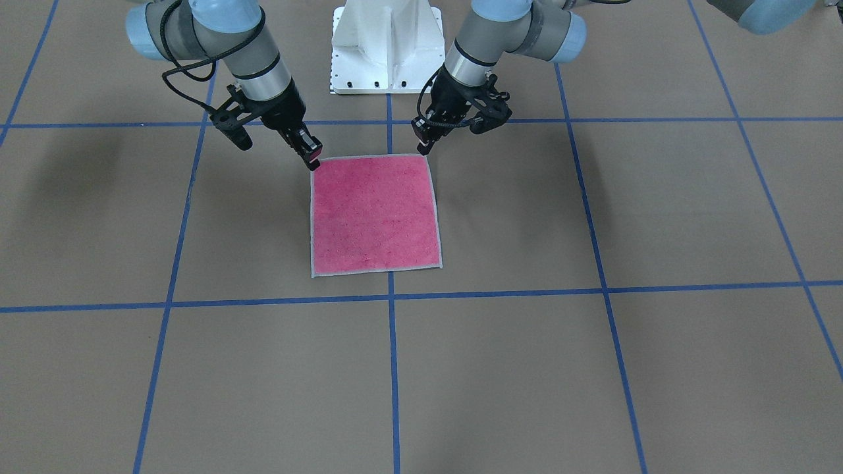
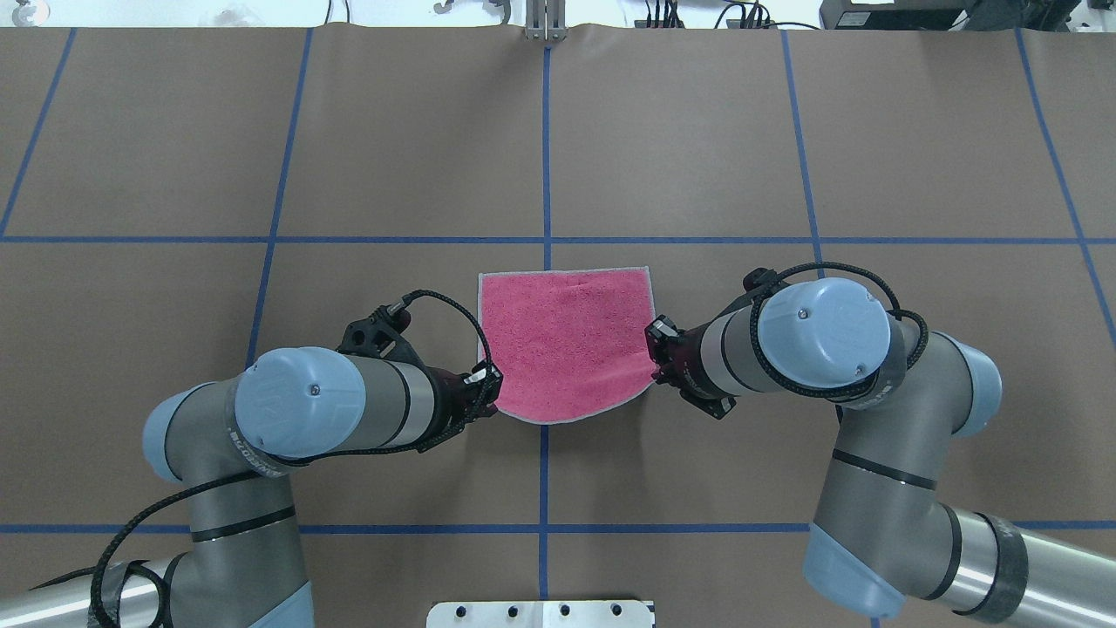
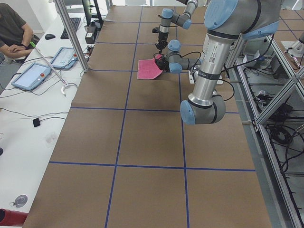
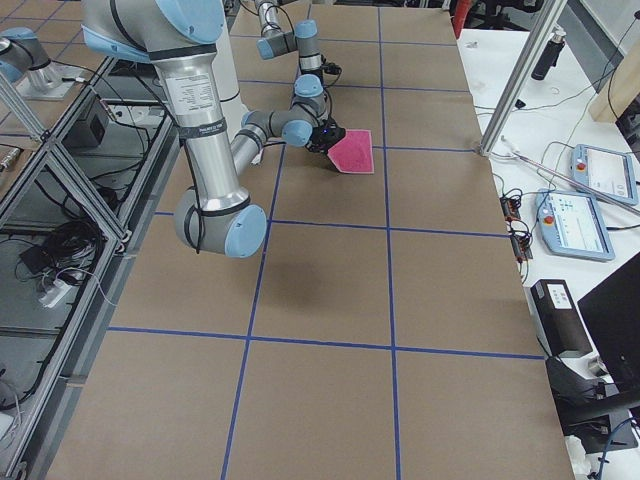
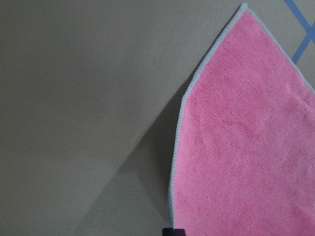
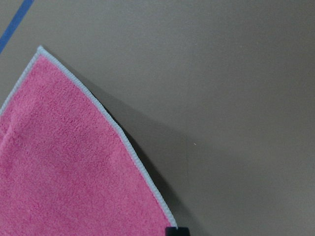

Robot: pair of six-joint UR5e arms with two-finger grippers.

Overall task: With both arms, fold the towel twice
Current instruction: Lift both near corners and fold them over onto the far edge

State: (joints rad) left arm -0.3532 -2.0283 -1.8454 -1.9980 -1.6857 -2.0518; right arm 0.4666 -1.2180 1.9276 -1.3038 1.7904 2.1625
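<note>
The table [image 2: 785,131] is covered in brown paper marked with blue lines [image 2: 547,157] in a grid. The left arm [image 2: 296,419] and right arm [image 2: 819,336] both reach inward toward the middle. The towel [image 2: 567,340] is between them, pink face up, across the centre line and close in front of the base [image 1: 387,46]. Its far edge lies flat and straight on the table. Its near edge bows in a curve, and both wrist views show shadow under the side edges, so the near part is raised off the paper. The left gripper [image 2: 488,388] is at the towel's near left corner and the right gripper [image 2: 656,349] is at its near right corner, and each is clamped on that corner. In each wrist view the grey border runs down to a fingertip at the bottom of the picture.
</note>
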